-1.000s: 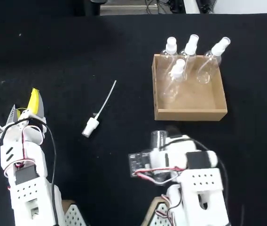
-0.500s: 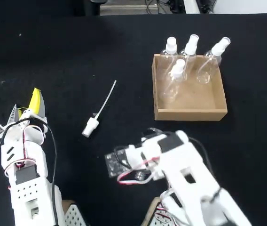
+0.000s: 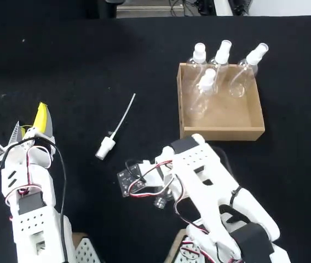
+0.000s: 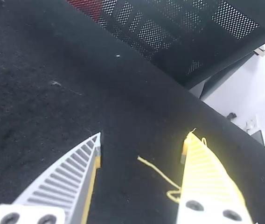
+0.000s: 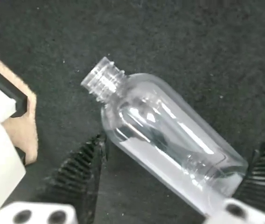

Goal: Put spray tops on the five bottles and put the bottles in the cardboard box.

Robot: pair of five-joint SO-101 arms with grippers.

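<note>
Holding four capped bottles (image 3: pixel 202 96): box (image 3: pixel 221 133) | right tool (image 5: pixel 181 143): open around bare bottle (image 5: pixel 165 135) (not yet gripped)

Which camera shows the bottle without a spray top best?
The right wrist view: the uncapped bottle, threaded neck and all, sits close up between the open right fingers. The high view has it mostly under that arm; the left wrist view faces the table elsewhere.

You have before you four capped bottles (image 3: pixel 205 90), one uncapped bottle (image 5: pixel 165 140), one loose spray top (image 3: pixel 106 147) and one cardboard box (image 3: pixel 221 133).
</note>
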